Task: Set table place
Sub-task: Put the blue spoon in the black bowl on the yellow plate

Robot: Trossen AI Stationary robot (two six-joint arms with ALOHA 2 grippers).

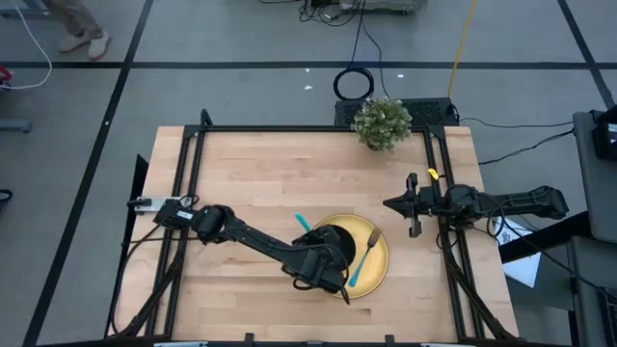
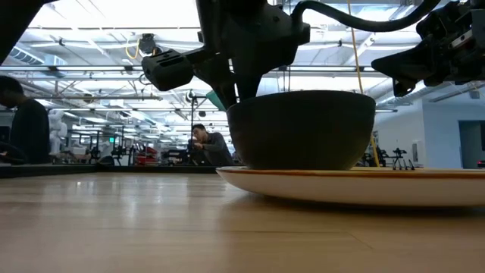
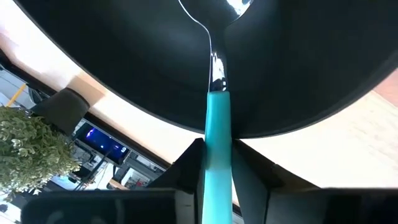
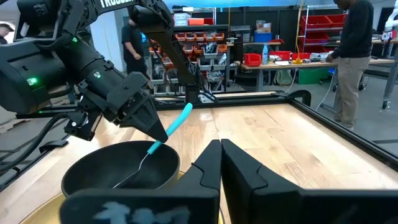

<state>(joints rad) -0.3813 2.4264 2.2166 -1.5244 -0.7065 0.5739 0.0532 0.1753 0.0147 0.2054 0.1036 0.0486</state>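
Your left gripper sits over the black bowl near the front edge of the table, a little right of the middle. Its fingers are closed on the turquoise handle of the spoon, with the metal stem running down into the bowl and the spoon's head resting against the dark inner wall. From the right wrist view you can see the same thing: the spoon leans at a slant, handle up in the left gripper, tip down inside the bowl.

The bowl stands on the yellow plate, toward the plate's left side. In the low view the bowl sits squarely on the plate, which lies flat on the wood.

The fork lies on the plate just right of the bowl, tines toward the back edge and turquoise handle toward the front, its end stopping short of the plate's rim.

Your right gripper waits near the right edge of the table, well apart from the plate, with its fingers brought together and nothing between them.

A small green potted plant stands at the back edge, toward the right corner.
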